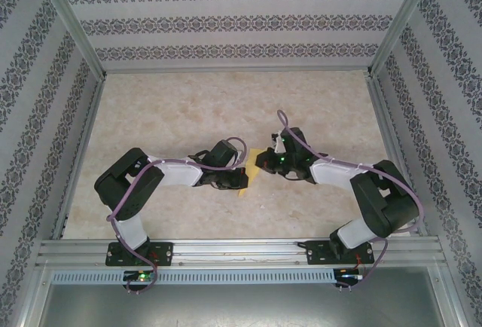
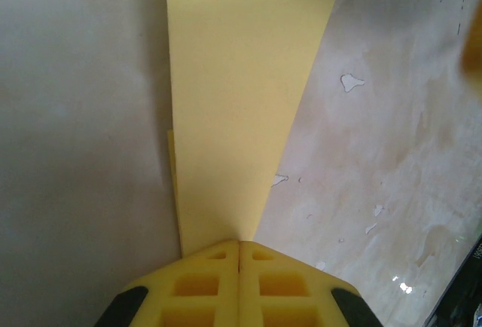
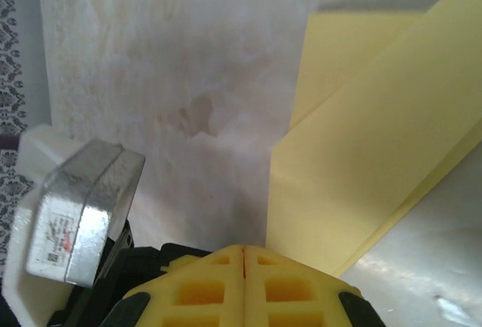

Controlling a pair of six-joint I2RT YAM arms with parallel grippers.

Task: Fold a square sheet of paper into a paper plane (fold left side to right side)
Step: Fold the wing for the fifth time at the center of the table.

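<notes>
1. Fingers (image 2: 199, 285) of the left gripper (image 2: 239, 246) are pressed together, pinching the narrow end of the folded yellow paper (image 2: 241, 101).
2. On the right gripper (image 3: 244, 250), fingers are closed flush; the paper's layered edge reaches them, grip unclear.
3. Paper sits between both grippers.

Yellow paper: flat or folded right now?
Folded. Right wrist view shows the yellow paper in overlapping layers with stepped edges; left wrist view shows a tapering flap over another layer's edge.

Marbled tabletop (image 1: 188, 108), patterned walls (image 1: 226, 22), possibly chipped specks (image 2: 350, 82).
</notes>
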